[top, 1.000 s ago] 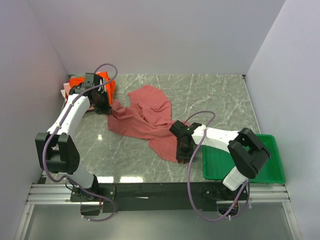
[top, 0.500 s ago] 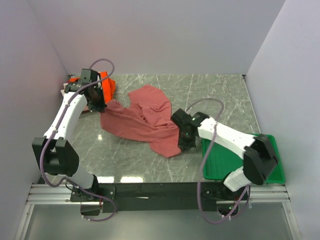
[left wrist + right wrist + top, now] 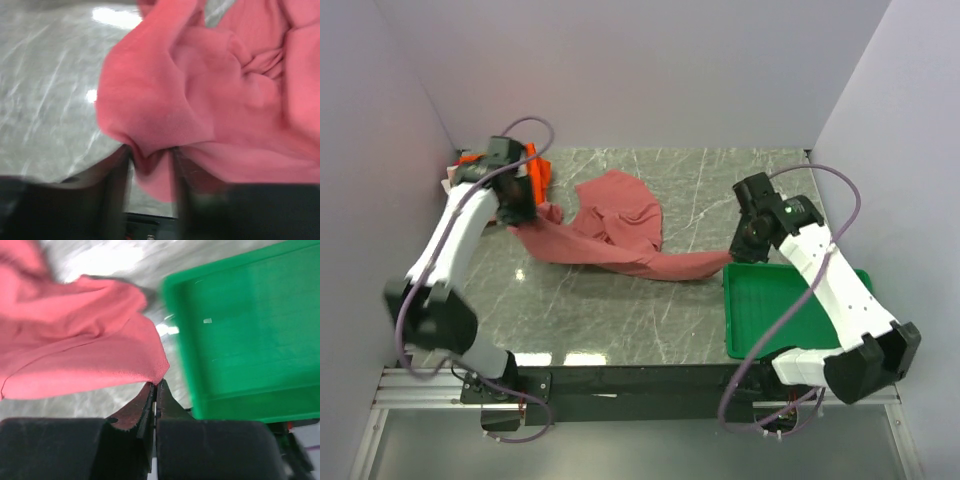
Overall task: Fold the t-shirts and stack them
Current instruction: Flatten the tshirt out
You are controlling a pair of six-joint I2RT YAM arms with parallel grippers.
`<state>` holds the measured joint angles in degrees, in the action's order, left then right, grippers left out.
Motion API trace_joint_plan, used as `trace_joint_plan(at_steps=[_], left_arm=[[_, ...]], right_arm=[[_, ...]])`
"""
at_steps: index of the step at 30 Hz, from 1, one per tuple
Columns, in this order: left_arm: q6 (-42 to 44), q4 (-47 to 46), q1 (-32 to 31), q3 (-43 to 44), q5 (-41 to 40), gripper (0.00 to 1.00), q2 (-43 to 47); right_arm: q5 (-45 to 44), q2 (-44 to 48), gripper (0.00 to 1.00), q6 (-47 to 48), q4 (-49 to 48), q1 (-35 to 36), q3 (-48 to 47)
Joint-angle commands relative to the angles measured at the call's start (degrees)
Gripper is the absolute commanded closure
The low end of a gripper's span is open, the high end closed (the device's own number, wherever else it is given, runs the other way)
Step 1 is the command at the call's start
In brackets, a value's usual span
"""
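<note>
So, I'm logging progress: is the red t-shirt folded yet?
Not folded. The red t-shirt lies crumpled on the table, stretched long between the left gripper and the right gripper, the right one pinching an edge, the left one opening.

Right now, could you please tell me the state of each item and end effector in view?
red t-shirt: unfolded, stretched between both end effectors.
orange t-shirt: folded, far left corner.
green tray: flat, no shirt inside.
left end effector: opening on the red t-shirt.
right end effector: shut on the red t-shirt.

White arm links (image 3: 453,232), black joints (image 3: 865,362), looping purple cables (image 3: 530,121).
</note>
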<state>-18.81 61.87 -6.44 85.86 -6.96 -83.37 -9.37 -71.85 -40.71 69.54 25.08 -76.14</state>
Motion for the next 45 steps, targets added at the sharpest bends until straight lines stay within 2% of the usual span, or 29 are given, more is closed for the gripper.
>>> trace_joint_plan(at_steps=[1, 3, 5, 9, 10, 12, 16, 19, 22, 25, 30, 35, 45], left_arm=[[1.3, -3.2, -5.2, 4.6, 0.3, 0.5, -11.4], [2.5, -4.7, -5.5, 6.7, 4.1, 0.41, -17.4], [2.3, -4.6, -5.4, 10.0, 5.6, 0.39, -19.7], [0.2, -8.5, -5.2, 6.3, 4.2, 0.31, -14.3], [-0.2, -10.0, -4.7, 2.5, 3.5, 0.29, -13.1], [-1.1, -11.1, -4.0, -2.0, 3.4, 0.32, -9.5], [-3.8, -17.4, -1.8, -19.2, 6.5, 0.39, -2.1], [-5.1, -19.9, -0.9, -26.9, 8.4, 0.44, 0.8], [-5.4, -23.5, -0.9, -29.4, 10.6, 0.46, 0.5], [-5.7, -27.0, -0.9, -28.9, 10.9, 0.52, -0.7], [-4.5, -30.4, 0.5, -26.3, 9.2, 0.55, -6.3], [-3.1, -32.4, 2.0, -22.9, 11.4, 0.57, -12.4], [-5.1, -34.7, 2.0, -13.7, 17.7, 0.59, -16.9]], right_arm=[[0.5, -3.4, 1.0, 7.1, -4.7, -6.5, -0.1], [0.4, -6.1, 1.0, 8.3, -6.2, -7.4, -1.5], [0.7, -9.8, 1.0, 9.1, -7.0, -8.1, -3.7], [1.7, -12.6, 1.0, 9.2, -9.2, -8.5, -4.2], [2.1, -13.0, 1.0, 9.2, -9.6, -8.5, -3.8], [3.0, -12.7, 1.0, 9.2, -10.5, -8.5, -2.4], [3.7, -11.8, 1.0, 9.3, -11.4, -8.6, -0.2], [4.6, -10.6, 1.0, 9.2, -12.0, -8.5, 1.1], [5.7, -9.8, 1.0, 9.1, -12.5, -8.6, 1.6], [6.1, -9.9, 1.0, 9.3, -12.4, -8.6, 1.4], [7.2, -9.3, 1.0, 9.2, -12.9, -8.5, 2.0], [7.2, -8.2, 1.0, 8.7, -12.9, -8.5, 3.5], [6.9, -7.6, 1.0, 7.8, -12.5, -8.5, 4.9]])
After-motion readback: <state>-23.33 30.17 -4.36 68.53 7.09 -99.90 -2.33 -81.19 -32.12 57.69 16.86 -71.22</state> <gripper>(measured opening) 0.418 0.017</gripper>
